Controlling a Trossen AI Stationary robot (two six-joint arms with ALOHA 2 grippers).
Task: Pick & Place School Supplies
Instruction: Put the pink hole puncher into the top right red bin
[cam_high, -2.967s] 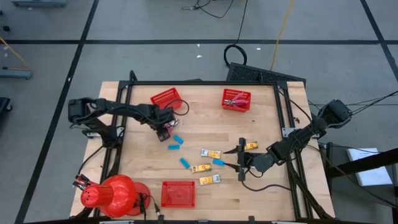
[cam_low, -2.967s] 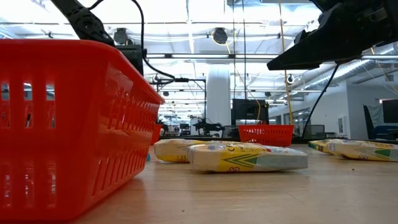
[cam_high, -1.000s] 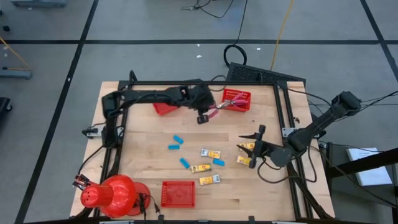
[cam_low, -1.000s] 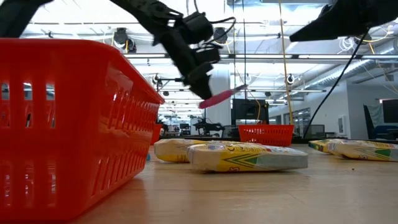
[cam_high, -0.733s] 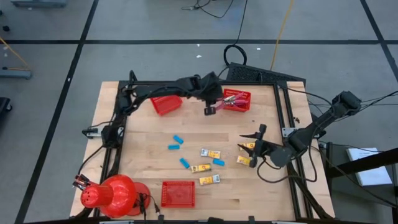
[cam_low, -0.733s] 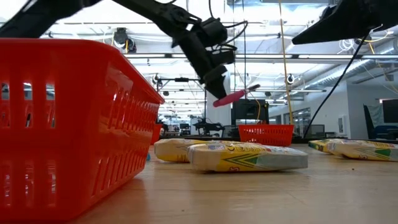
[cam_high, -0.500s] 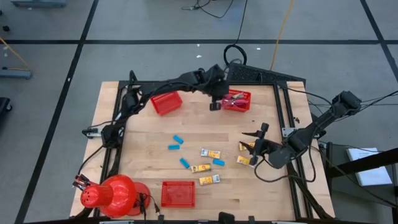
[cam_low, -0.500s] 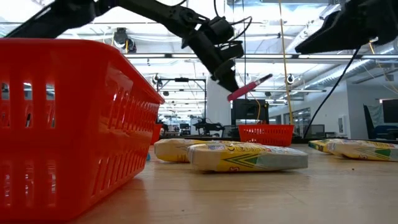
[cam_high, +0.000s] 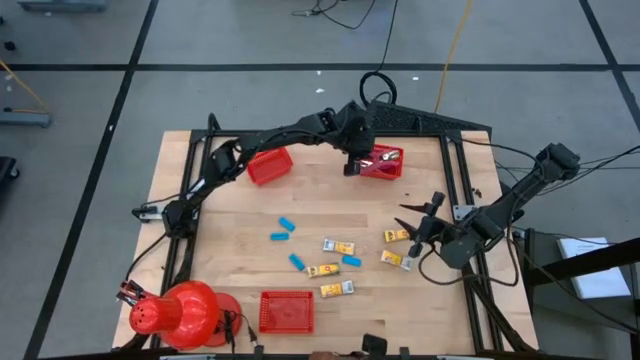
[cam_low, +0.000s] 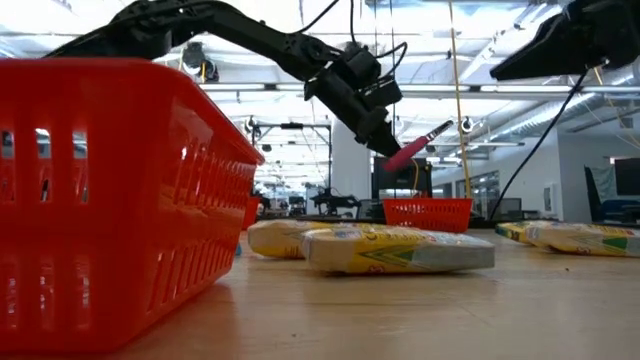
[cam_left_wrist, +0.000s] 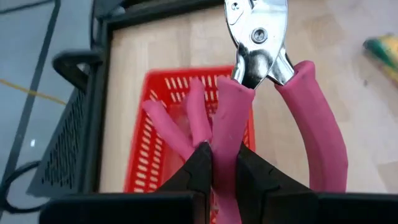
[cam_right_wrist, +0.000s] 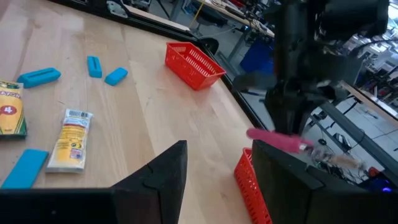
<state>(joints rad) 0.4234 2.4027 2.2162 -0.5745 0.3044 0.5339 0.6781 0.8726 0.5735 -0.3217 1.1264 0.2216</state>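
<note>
Left hand (cam_left_wrist: 224, 165) — clamped on pink-handled pliers (cam_left_wrist: 273, 93) — reaches out above the far red basket (cam_left_wrist: 168, 134).

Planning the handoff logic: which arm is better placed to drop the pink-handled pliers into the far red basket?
Left: its gripper grips the pliers by one handle over that basket. The right gripper hangs open near the yellow packets.

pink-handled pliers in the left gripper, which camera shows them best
The left wrist view: the left gripper pinches one handle of the pliers, metal head visible. The high, low and right wrist views show them small.
</note>
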